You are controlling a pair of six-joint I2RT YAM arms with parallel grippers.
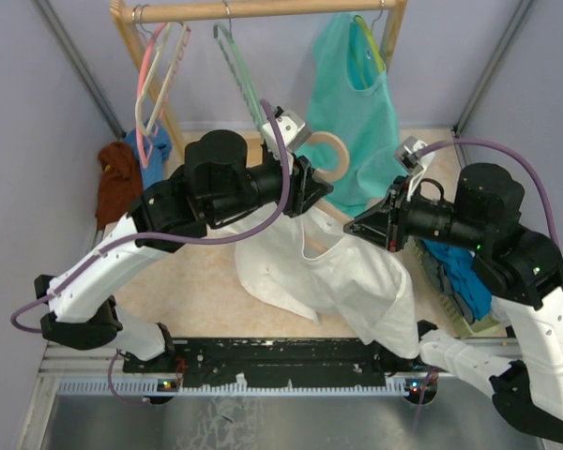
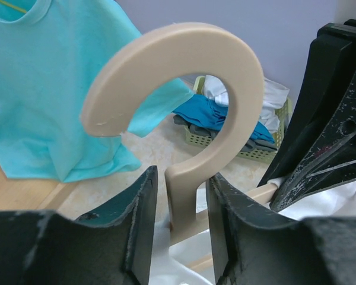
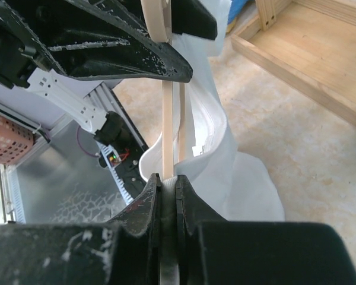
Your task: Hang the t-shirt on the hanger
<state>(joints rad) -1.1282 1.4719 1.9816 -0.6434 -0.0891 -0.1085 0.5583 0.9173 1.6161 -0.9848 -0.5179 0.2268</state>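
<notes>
Top external view: we find the hanger (image 1: 344, 155) held off the table (image 1: 188, 277), its long axis running from the left claw (image 2: 182, 190), partly open around its neck, to the right claw (image 3: 168, 187), pinching its thin end with white cloth. The t-shirt (image 1: 352, 272) drapes below. The hanger's shoulders are covered, so their seating is undetermined.

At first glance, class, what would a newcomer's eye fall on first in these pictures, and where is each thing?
The beige hanger sits in the left claw, mid-table, its big round hook upward, while the right claw pinches its bar. The white t-shirt droops beneath them onto the table. A bright teal top hangs from the rail behind.
</notes>
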